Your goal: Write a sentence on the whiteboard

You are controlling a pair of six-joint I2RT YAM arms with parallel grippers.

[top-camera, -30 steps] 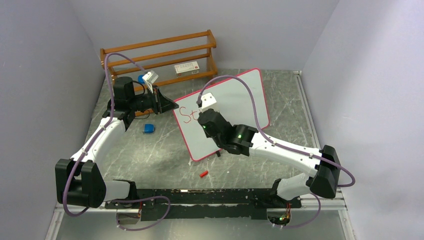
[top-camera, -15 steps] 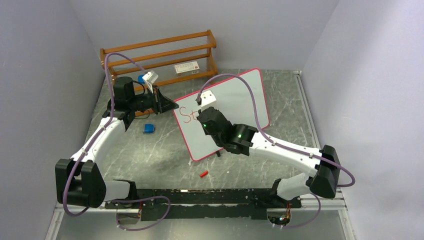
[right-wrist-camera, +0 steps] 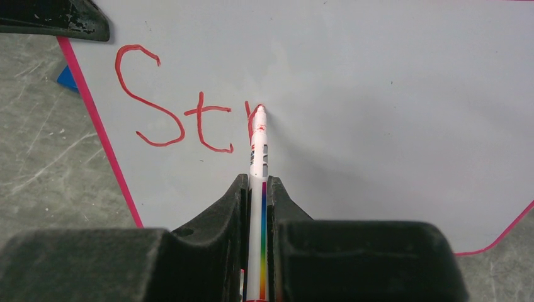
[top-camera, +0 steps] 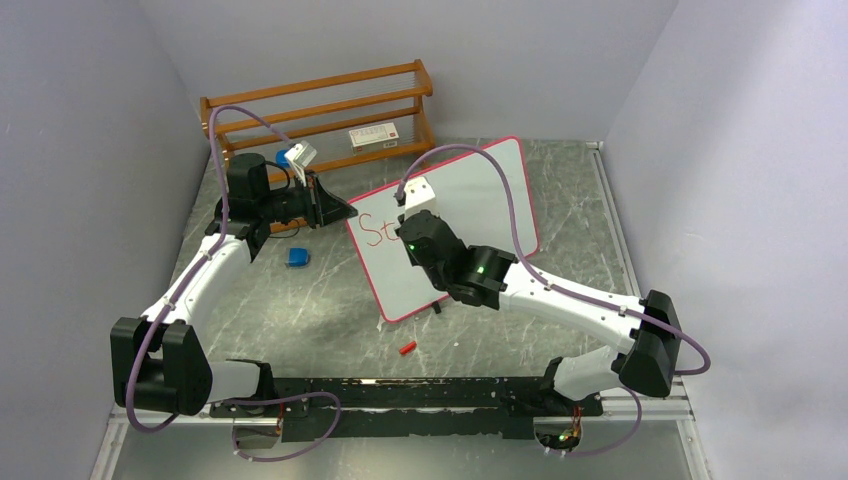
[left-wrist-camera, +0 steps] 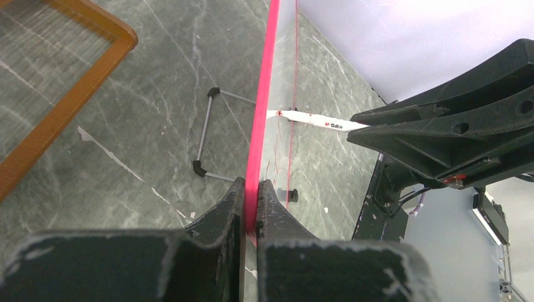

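The whiteboard with a pink-red rim stands tilted on the table; it also shows in the right wrist view and edge-on in the left wrist view. My left gripper is shut on the board's rim at its upper left corner. My right gripper is shut on a white marker with a rainbow stripe; its red tip touches the board. The sentence reads "St" plus the start of an "r" in red, also visible from the top.
A wooden rack stands at the back with a white box on it. A blue object lies left of the board. A red marker cap lies on the table near the front. The board's wire foot rests on the table.
My right gripper has shifted slightly up the board with the marker, its tip tracing the start of the "r". The left arm and board have not moved.
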